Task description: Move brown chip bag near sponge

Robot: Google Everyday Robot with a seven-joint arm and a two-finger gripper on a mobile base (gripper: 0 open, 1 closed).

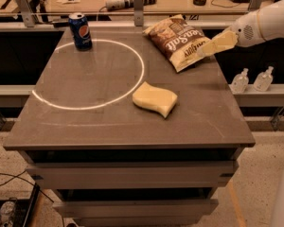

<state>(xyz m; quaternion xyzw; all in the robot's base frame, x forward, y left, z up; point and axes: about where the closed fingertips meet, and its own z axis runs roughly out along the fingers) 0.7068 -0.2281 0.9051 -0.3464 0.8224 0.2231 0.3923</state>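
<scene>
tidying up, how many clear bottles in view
2: left bottle and right bottle, side by side on the ledge beside the table, below the gripper at the brown chip bag.

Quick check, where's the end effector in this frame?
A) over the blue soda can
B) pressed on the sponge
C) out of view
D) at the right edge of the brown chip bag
D: the end effector is at the right edge of the brown chip bag at the back right of the table, well apart from the sponge and the blue soda can.
</scene>
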